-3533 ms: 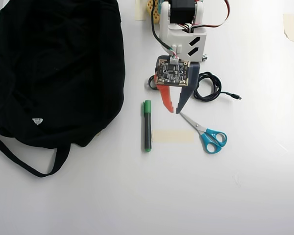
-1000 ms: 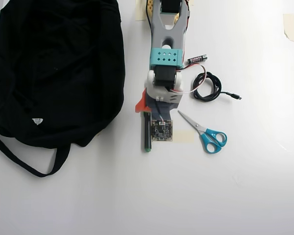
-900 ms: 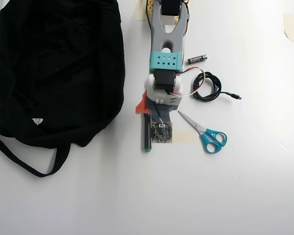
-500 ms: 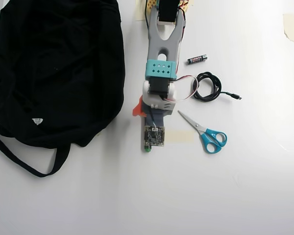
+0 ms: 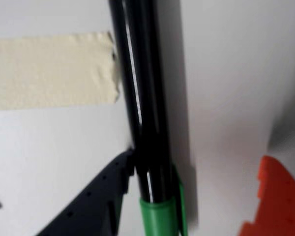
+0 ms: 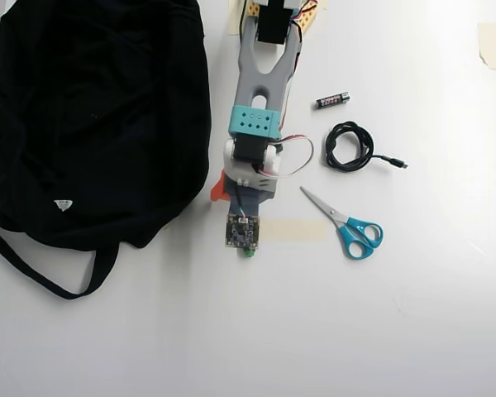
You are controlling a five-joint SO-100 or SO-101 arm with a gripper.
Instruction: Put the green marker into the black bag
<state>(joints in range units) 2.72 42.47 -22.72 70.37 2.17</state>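
Compared with half a second ago, the arm [image 6: 260, 78] reaches slightly further left in the overhead view, and its wrist now covers almost all of the marker [image 6: 248, 252]; only the green end tip peeks out below the wrist's circuit board [image 6: 241, 232]. Three and a half seconds ago the whole marker lay in plain sight, with the gripper hovering above it and to its right.

The bag [image 6: 91, 116], the largest thing, lies on the left of the white table [image 6: 231, 331], its strap [image 6: 33, 269] looping toward the bottom left and a small white tag [image 6: 63, 204] on its fabric. The marker lies well apart from it, just right of the bag's lower edge.

Right of the arm lie blue-handled scissors [image 6: 347, 225], a coiled cable [image 6: 351, 147] and a small battery [image 6: 331, 100]. A strip of tape [image 6: 293, 231] lies on the table just beside the marker.

In the wrist view the gripper [image 5: 196, 206] straddles the marker [image 5: 145, 123]: the dark finger [image 5: 96, 196] touches the barrel's left side, while the orange finger [image 5: 273, 196] stands apart on the right, so the jaws are parted and not yet closed on it. The green cap [image 5: 160, 216] is cut off at the bottom edge, and the view is blurred.
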